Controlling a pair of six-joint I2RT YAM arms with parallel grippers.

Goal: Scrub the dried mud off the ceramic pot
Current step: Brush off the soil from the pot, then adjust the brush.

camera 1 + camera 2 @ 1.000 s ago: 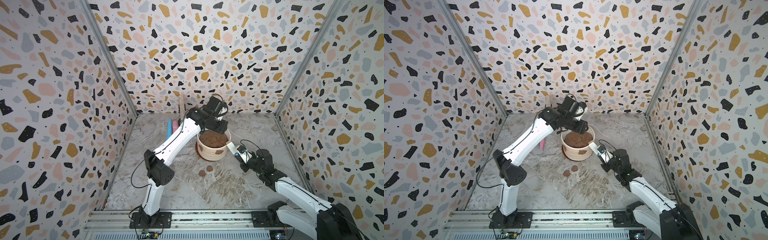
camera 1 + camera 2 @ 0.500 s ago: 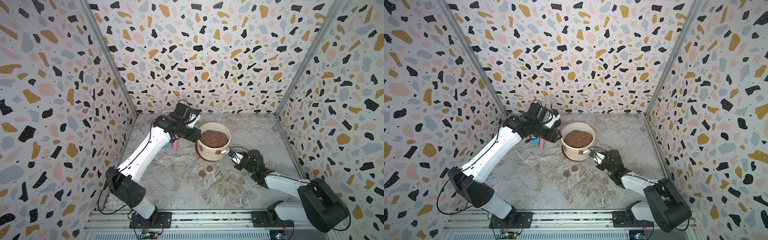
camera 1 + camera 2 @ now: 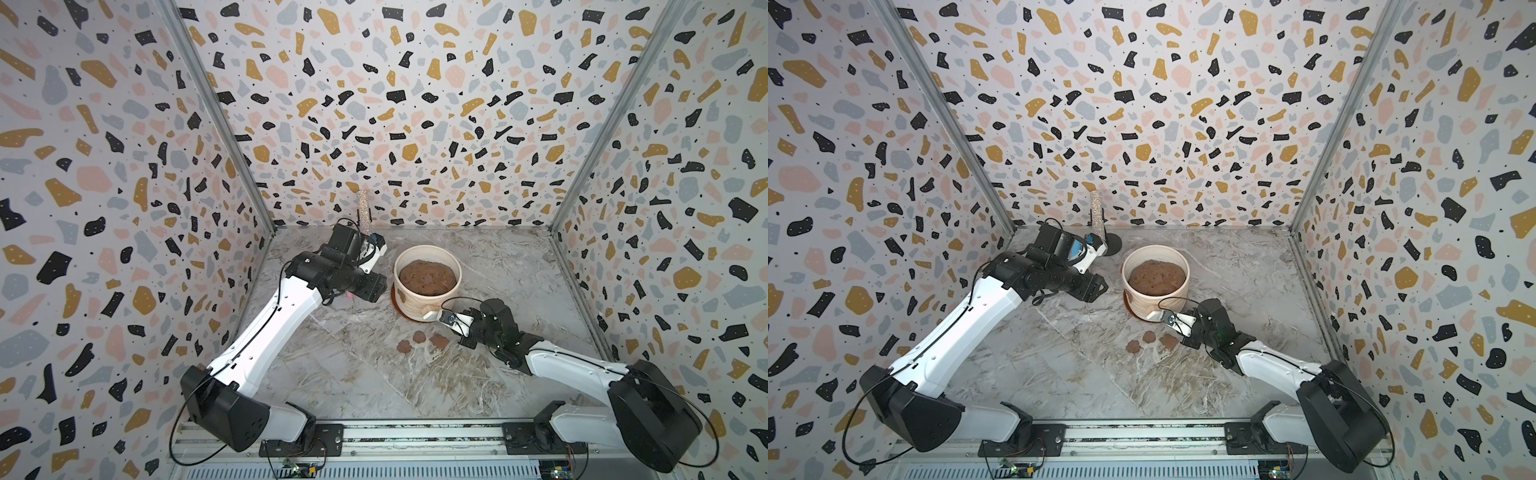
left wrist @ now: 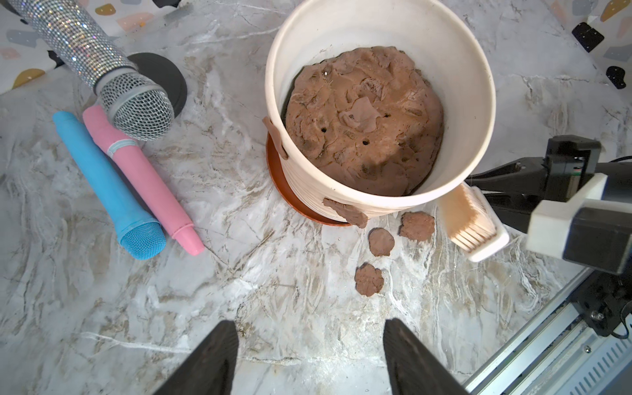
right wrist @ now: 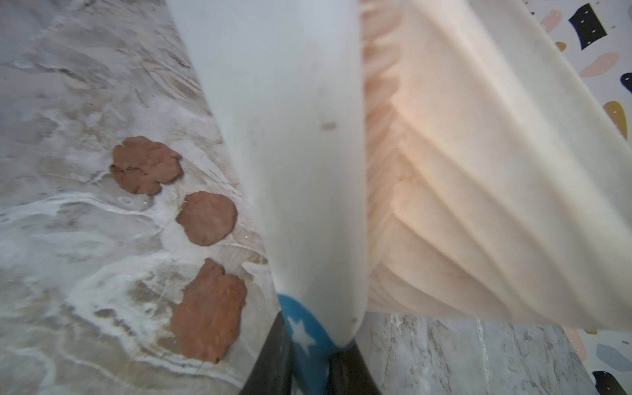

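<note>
white right arm (image 3: 573,368) low beside pot (image 3: 415,309)

The right gripper (image 5: 307,372) clamps the brush (image 5: 294,154) by its blue starred handle (image 5: 306,330). The bristles (image 5: 379,136) press against the ribbed cream pot (image 5: 496,171). On the side of the brush's back, three mud patches (image 5: 207,219) lie on the marbled table (image 5: 68,102).

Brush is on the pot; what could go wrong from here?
The left gripper is open and clear of the ceramic pot, so the brush in the right gripper may shove or tip it.
One dried mud patch sits low on the wall, another by the rim, both aside from the brush; they could be missed.
</note>
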